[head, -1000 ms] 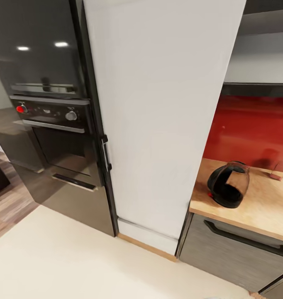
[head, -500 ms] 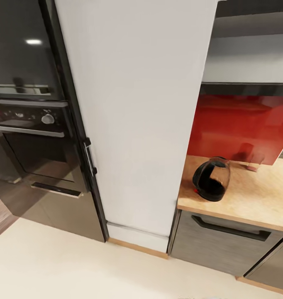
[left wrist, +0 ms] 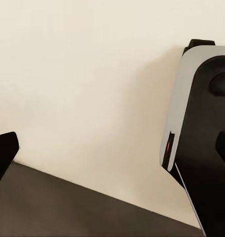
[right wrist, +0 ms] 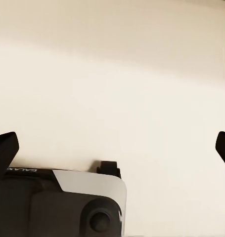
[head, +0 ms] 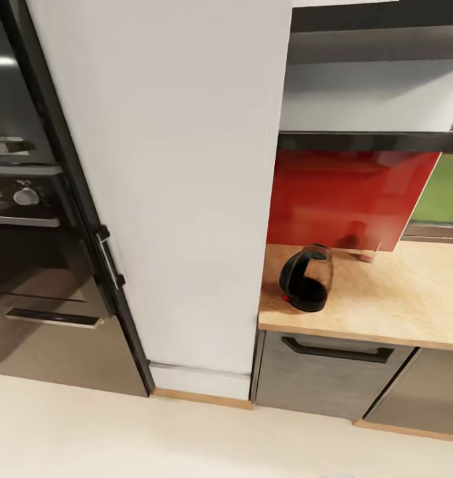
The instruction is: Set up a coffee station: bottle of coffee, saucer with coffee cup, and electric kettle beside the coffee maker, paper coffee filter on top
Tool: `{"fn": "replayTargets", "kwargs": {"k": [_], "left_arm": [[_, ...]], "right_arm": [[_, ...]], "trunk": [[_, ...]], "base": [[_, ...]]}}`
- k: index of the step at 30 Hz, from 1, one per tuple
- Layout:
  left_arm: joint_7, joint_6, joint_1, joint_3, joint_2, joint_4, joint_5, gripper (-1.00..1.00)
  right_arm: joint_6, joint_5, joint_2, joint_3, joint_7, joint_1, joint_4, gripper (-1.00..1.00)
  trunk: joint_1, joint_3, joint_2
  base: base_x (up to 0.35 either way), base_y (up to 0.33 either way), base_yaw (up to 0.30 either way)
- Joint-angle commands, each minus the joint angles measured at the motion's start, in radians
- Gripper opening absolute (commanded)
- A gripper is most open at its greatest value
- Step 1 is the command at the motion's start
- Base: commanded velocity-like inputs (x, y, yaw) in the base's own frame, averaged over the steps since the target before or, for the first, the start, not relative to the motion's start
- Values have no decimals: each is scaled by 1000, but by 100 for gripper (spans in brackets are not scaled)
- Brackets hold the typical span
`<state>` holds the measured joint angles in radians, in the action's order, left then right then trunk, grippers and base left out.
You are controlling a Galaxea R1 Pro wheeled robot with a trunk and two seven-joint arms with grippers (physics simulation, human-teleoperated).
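On the kitchen countertop (head: 399, 299), at its end beside the tall white cabinet (head: 167, 186), the electric kettle (head: 306, 278) is standing upright in front of the red backsplash (head: 346, 192). Your head camera is swinging rightward: against a second ago the whole picture is sliding left, so the oven (head: 20, 199) is slipping off the left edge, the kettle is sitting nearer the middle, and a green window strip (head: 442, 189) is now appearing at far right. The kettle itself is not shifting on the wood.

Your left gripper (left wrist: 3, 158) is showing both dark fingertips at opposite edges, spread wide. Your right gripper (right wrist: 112, 148) is showing both fingertips (right wrist: 4, 148) at opposite edges, spread wide and gripping nothing.
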<state>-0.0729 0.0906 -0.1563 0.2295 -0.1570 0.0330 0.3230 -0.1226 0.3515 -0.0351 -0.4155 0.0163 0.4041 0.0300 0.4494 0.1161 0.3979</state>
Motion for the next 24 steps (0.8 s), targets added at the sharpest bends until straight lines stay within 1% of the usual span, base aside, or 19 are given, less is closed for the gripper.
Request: {"fn": "replayTargets", "kwargs": {"k": [1, 7, 9, 13, 14, 15, 17, 18, 20, 21, 24], "left_arm": [[0, 5, -2, 11, 0, 3, 3, 100], [2, 5, -1, 20, -6, 4, -13, 100], [3, 3, 0, 23, -12, 5, -36, 100], [2, -1, 0, 25, -14, 4, -67, 100], [2, -3, 0, 25, -14, 4, -71, 100], [2, -4, 0, 25, -13, 3, -74, 100], [1, -4, 0, 24, -13, 4, -75, 100], [1, -5, 0, 24, -12, 4, -76, 100], [1, -5, 0, 25, -12, 4, -76, 100], [1, -5, 0, 25, -13, 5, -75, 100], [1, -5, 0, 25, -15, 7, -75, 100]], "right_arm": [[-3, 11, -1, -8, 2, 1, -1, 100], [-3, 11, 0, -7, 1, 1, -1, 100], [-2, 11, -1, -7, 1, 1, -1, 100], [-1, 13, -3, -6, -7, 1, -1, 100], [0, 26, -3, -6, -23, 1, -1, 100], [1, 64, -2, -6, -57, 1, -1, 100], [10, 110, -1, -8, -83, 1, -1, 100], [21, 127, 1, -8, -89, 1, -1, 100], [39, 142, 4, -9, -94, 1, -1, 100], [64, 155, 7, -10, -98, 1, 0, 100], [71, 158, 7, -11, -99, 1, 0, 100]], "trunk": [[1, 2, 2], [1, 2, 2], [1, 2, 2], [1, 2, 2], [1, 2, 2], [1, 2, 2], [1, 2, 2], [1, 2, 2], [1, 2, 2], [1, 2, 2], [1, 2, 2]], "base": [[0, 0, -269], [0, 0, -269], [0, 0, -269], [29, 41, -269], [72, 198, -268], [77, 258, -199], [79, 278, -105], [80, 289, -52], [80, 293, -30], [52, 298, -7], [21, 271, -3]]}}
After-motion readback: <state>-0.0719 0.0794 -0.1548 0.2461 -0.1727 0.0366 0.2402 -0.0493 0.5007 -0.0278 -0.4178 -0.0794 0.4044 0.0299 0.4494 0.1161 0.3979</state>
